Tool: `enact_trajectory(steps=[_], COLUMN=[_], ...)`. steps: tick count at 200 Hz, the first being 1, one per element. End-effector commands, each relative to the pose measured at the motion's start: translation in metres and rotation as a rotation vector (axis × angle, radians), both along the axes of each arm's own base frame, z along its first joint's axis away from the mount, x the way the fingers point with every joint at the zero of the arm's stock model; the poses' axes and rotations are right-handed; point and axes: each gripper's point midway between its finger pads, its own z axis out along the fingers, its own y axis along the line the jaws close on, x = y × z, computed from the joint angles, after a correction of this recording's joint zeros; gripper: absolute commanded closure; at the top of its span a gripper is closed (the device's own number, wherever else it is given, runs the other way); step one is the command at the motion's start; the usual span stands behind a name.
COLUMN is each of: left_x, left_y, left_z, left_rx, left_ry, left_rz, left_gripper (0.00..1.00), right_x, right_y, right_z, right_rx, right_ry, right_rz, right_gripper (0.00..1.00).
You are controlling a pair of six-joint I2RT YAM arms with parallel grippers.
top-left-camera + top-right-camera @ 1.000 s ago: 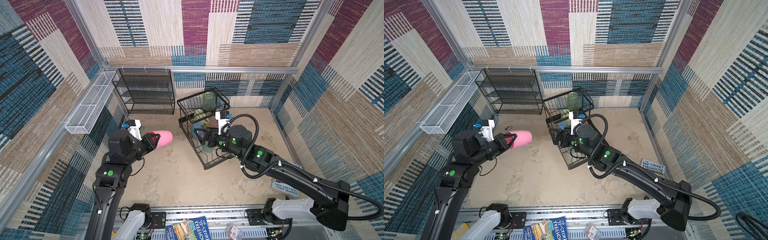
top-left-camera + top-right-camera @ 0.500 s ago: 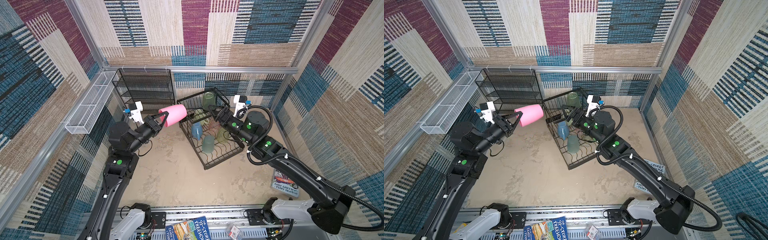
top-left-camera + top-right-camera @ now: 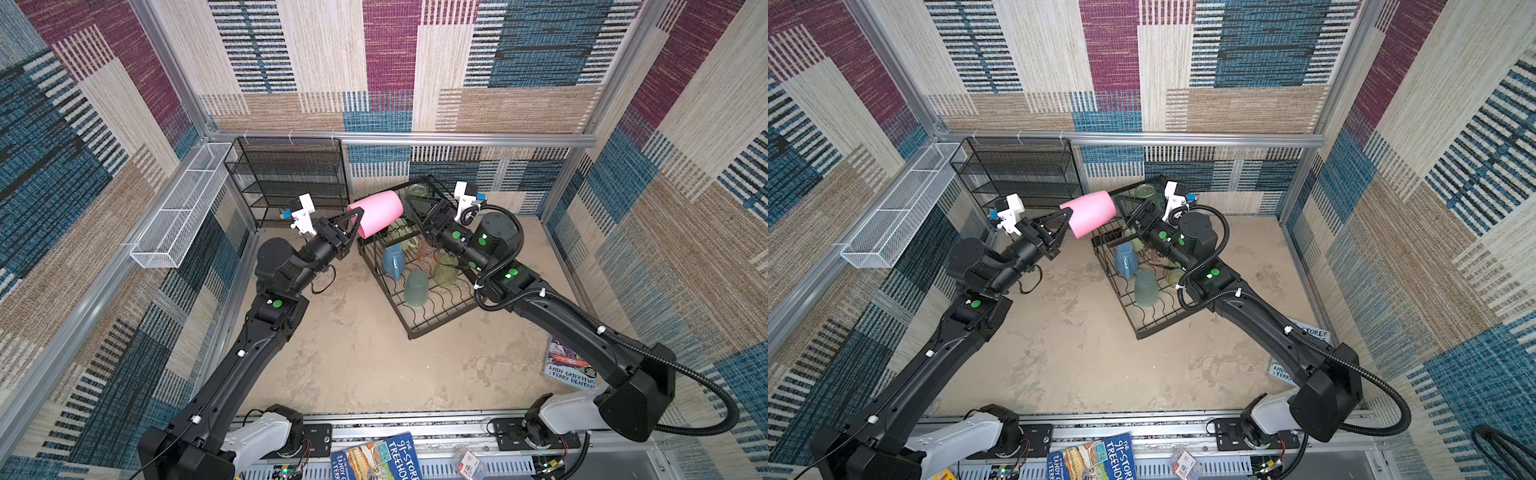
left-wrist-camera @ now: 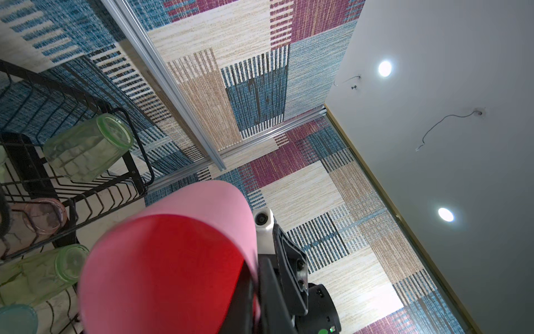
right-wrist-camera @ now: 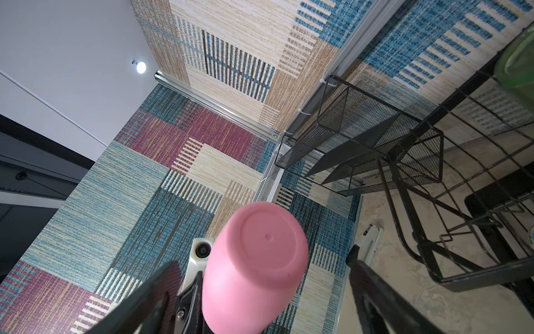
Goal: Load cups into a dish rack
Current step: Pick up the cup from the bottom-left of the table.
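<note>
Pinching the rim of the opaque pink cup [image 3: 380, 212], our left gripper [image 3: 358, 219] holds it aloft and sideways, beside the dish rack's [image 3: 411, 332] raised basket; our right gripper [image 3: 413, 214] faces its base, jaws spread wide, empty.

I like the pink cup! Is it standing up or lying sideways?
Sideways. The left gripper holds the pink cup by its rim, up in the air.

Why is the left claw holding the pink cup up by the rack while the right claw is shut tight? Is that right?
Not quite. The right claw is wide open, not shut: the right wrist view shows it spread on either side of the pink cup. The left claw does hold that cup up by the dish rack.
</note>
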Motion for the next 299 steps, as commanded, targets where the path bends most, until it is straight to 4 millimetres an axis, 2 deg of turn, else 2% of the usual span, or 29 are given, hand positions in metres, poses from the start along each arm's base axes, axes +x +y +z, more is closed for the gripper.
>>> enact_trajectory(steps=[1,40,45,97,116,145,175,198,203,262,299], left_x=[-0.003,0.001,-0.001,0.003,0.007,0.01,0.014,0.013,0.015,0.019,0.024], left_y=[-0.004,-0.018,-0.018,-0.031,-0.033,-0.036,-0.042,-0.045,-0.046,-0.048,-0.039], left_z=[0.016,0.01,0.017,0.013,0.01,0.005,-0.002,-0.008,-0.017,-0.035,-0.048], left_rx=[-0.071,-0.085,-0.102,-0.105,-0.109,-0.097,-0.069,-0.023,0.004,0.122,0.238], left_ry=[-0.051,-0.046,-0.076,-0.075,-0.072,-0.067,-0.056,-0.05,-0.016,0.026,0.055], left_rz=[-0.008,-0.021,-0.026,-0.042,-0.037,-0.032,-0.043,-0.051,-0.049,-0.043,-0.013], left_gripper=[1.0,1.0,1.0,1.0,1.0,1.0,1.0,0.85,0.83,0.58,0.49], right_x=[0.0,0.009,0.011,0.017,0.018,0.018,0.021,0.027,0.028,0.045,0.056], right_y=[0.0,0.008,0.008,0.011,0.012,0.012,0.01,0.008,0.007,-0.001,-0.007], right_z=[0.02,0.011,0.01,0.006,0.005,0.003,0.001,-0.001,-0.001,-0.013,-0.004], right_rx=[0.056,0.066,0.067,0.074,0.075,0.077,0.055,0.005,-0.008,-0.158,-0.278], right_ry=[-0.069,-0.05,-0.048,-0.048,-0.047,-0.046,-0.055,-0.076,-0.082,-0.154,-0.24], right_rz=[0.006,0.014,0.012,0.002,0.005,0.004,-0.02,-0.061,-0.073,-0.192,-0.278], right_gripper=[0.05,0.05,0.05,0.07,0.13,0.31,0.37,0.38,0.39,0.41,0.42])
